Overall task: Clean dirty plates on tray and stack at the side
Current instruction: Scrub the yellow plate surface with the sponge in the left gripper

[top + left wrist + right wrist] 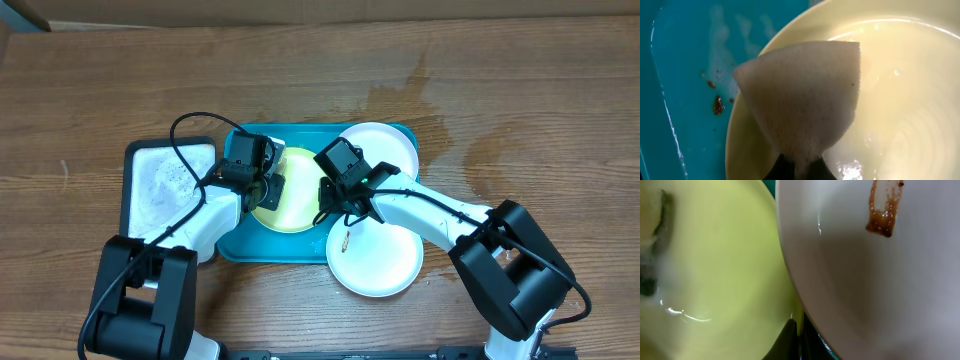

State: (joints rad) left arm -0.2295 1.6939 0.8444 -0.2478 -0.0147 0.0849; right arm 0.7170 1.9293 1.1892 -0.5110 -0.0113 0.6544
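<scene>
The pale yellow plate (296, 200) lies in the teal tray (236, 243). My left gripper (266, 188) is shut on a pale sponge (800, 95) that presses on the yellow plate's left part (900, 85). My right gripper (336, 205) is shut at the yellow plate's right rim (799, 339). One white plate (385, 148) sits at the tray's far right corner. Another white plate (380, 262) overlaps the tray's near right edge and bears a brown smear (884, 211).
A black-rimmed white tray (165, 185) stands left of the teal tray. Brown crumbs (717, 104) lie on the teal tray floor beside the yellow plate. A damp stain (425, 100) marks the wooden table behind the tray.
</scene>
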